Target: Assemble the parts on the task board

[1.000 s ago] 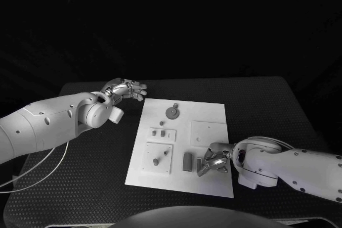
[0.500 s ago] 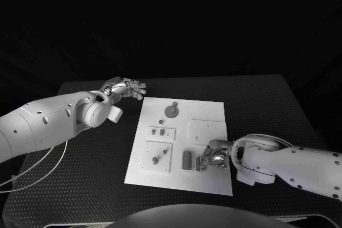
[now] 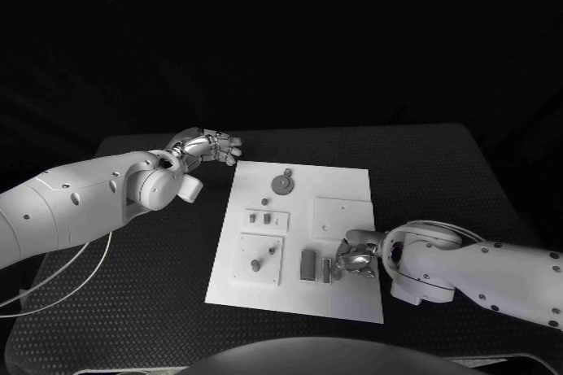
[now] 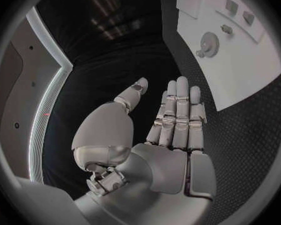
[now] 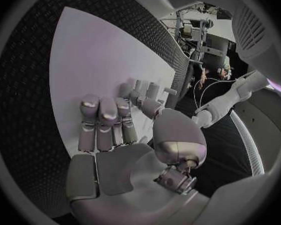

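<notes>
The white task board (image 3: pixel 352 180) lies in the middle of the black table. On it are a grey gear (image 3: pixel 284 182), two small blocks (image 3: pixel 262 219), a small plate with pegs (image 3: pixel 260 257) and two dark bars (image 3: pixel 308 263). My right hand (image 3: pixel 353 259) lies over the board's near right part, just beside the shorter bar (image 3: pixel 326 269). In the right wrist view its fingers (image 5: pixel 103 122) curl in over the board (image 5: pixel 84 60), the thumb tip close to upright parts (image 5: pixel 152 89); nothing is held. My left hand (image 3: pixel 207 146) hovers off the board's far left corner, fingers (image 4: pixel 178 115) straight, empty.
A raised square plate (image 3: pixel 344 215) sits on the board just beyond my right hand. Black mat (image 3: pixel 446 180) runs to the right of the board and along its left side (image 3: pixel 176 245). The left wrist view shows the gear (image 4: pixel 209 44) and the board's corner (image 4: pixel 240 85).
My right hand has barely moved and is still beside the bars. The left hand has stayed put.
</notes>
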Controlling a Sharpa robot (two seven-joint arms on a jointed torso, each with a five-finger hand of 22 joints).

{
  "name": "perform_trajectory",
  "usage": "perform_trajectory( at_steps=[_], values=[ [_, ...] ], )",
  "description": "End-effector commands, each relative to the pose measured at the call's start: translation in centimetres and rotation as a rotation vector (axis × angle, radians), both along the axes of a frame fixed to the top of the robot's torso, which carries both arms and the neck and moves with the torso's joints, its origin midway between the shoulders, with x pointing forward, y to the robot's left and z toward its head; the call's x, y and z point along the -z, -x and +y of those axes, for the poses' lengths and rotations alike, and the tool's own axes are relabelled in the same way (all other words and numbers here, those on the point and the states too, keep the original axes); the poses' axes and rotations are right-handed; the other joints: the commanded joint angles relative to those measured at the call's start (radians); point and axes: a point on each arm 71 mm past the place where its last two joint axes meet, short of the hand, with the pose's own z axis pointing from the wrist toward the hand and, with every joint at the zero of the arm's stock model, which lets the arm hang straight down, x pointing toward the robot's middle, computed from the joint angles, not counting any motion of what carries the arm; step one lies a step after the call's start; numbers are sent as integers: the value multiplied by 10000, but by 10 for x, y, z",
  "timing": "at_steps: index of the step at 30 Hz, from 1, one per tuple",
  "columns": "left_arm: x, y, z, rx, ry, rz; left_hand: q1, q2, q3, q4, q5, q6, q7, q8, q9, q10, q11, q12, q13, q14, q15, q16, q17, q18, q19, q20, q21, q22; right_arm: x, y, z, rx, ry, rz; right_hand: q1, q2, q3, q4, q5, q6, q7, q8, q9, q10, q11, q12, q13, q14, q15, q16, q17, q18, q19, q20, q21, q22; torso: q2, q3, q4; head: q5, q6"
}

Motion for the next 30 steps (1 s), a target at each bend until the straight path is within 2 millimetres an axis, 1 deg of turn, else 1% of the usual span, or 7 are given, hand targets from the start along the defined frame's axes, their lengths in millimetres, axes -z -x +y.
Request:
perform_trajectory(
  at_steps=[1,5,10,17,20,23,30],
  values=[
    [-1,0,-3,186,99,-87,-123,4,11,59,-48,-92,2,45,-14,-69,-16,27,-1,-31,51,-41,10,11,8,47,-62,157,4,-2,-11,383,-21,249,-183,-78,73,-10,-13,0,54,9,-12,21,30,-6,-8,49,17,32,-5,277,23,40,52,-4,-1,4,-6,-18,25],
    [-1,0,-3,186,106,-112,-122,5,12,60,-48,-92,2,45,-14,-70,-16,27,-1,-31,52,-43,12,11,7,48,-64,159,7,-6,-20,467,-711,1383,-614,-1084,-381,-167,97,-232,143,-134,-86,-247,120,-233,-163,-23,60,-83,-83,277,21,80,59,-27,-2,2,3,-45,78],
    [-1,-2,-5,146,181,-192,-176,-29,-23,81,-93,-98,7,46,-17,-73,-12,29,-1,-35,60,-58,27,5,-2,58,-77,169,2,-24,-30,23,-1368,1800,-806,-1840,-1126,-216,-12,-1080,449,-518,-221,-1025,418,-415,-108,-712,307,-391,-109,277,-557,139,-290,-133,-29,11,1,-89,286],
    [1,-6,-7,118,259,-306,-161,-98,-151,-57,-412,121,-93,193,30,40,-67,89,29,-88,86,-159,79,9,-51,78,-134,202,-27,-60,-47,537,-2435,711,-472,-1694,-2315,-337,7,-1696,713,-656,-209,-1685,672,-421,-124,-1321,563,-508,-108,277,-1244,348,-556,-134,-80,35,30,-173,706],
    [0,-9,-6,21,252,-466,-99,-1,-175,-134,-405,282,-204,287,50,882,-429,523,235,11,76,-203,126,15,-74,98,-166,213,-43,-88,-57,1180,-3845,331,-254,-1518,-2488,-336,26,-1733,735,-604,-167,-1834,689,-507,-283,-1520,593,-664,-235,277,-1458,439,-729,-195,-180,46,17,-188,933],
    [-1,-10,-6,-43,274,-572,-78,40,-181,-169,-382,346,-285,309,41,1205,-551,658,301,170,3,-149,199,-3,-50,56,-176,211,-55,-109,-66,1762,-4580,-302,-8,-1224,-2585,-306,66,-1761,749,-554,-130,-2026,701,-815,-642,-1772,648,-1062,-576,258,-1765,604,-1094,-362,-273,68,29,-179,1104],
    [-2,-19,-5,-619,653,-556,-90,-2,-154,-229,-384,226,-198,234,-29,-4,-54,-46,-65,-287,231,-671,99,-30,-233,198,-320,203,-73,-152,-84,3322,-5699,-2152,745,-954,-2586,-331,422,-1996,907,-500,-81,-2615,881,-2172,-2433,-2504,982,-2707,-2108,166,-2588,1312,-2719,-1249,-575,109,-5,-162,1632]
  ],
)
